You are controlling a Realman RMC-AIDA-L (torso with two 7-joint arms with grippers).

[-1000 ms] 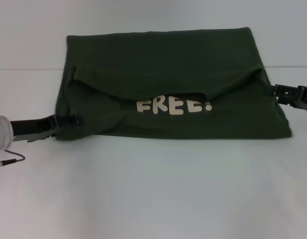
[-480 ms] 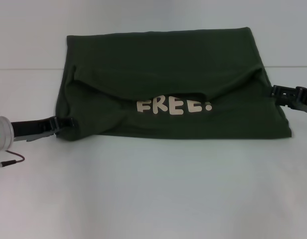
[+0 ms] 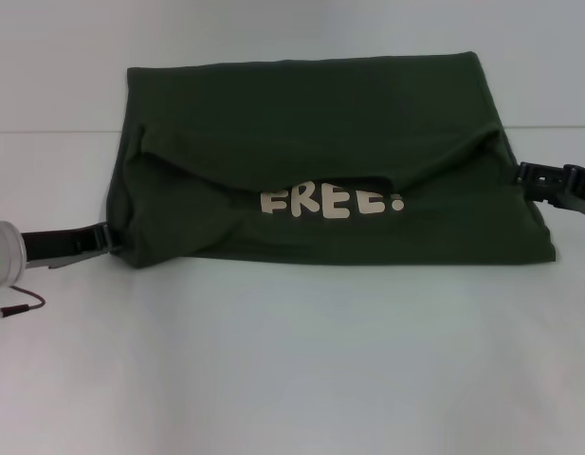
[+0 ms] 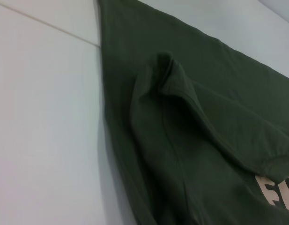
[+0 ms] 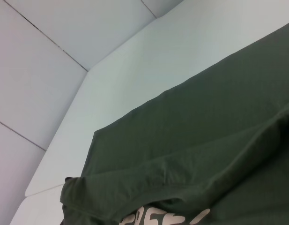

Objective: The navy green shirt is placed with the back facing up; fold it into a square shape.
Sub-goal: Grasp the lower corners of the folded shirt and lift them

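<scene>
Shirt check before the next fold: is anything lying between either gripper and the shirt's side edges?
Nothing visible. The left gripper sits right at the shirt's left edge, the right gripper at its right edge, with only bare table around. No other items show in any view.

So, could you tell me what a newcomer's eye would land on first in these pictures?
Most likely the dark green shirt, partly folded and filling the middle of the white table, with the cream letters "FREE" showing below a folded-over flap. Next, the two black grippers at its sides: the left gripper at the shirt's lower left corner, the right gripper at its right edge.
</scene>
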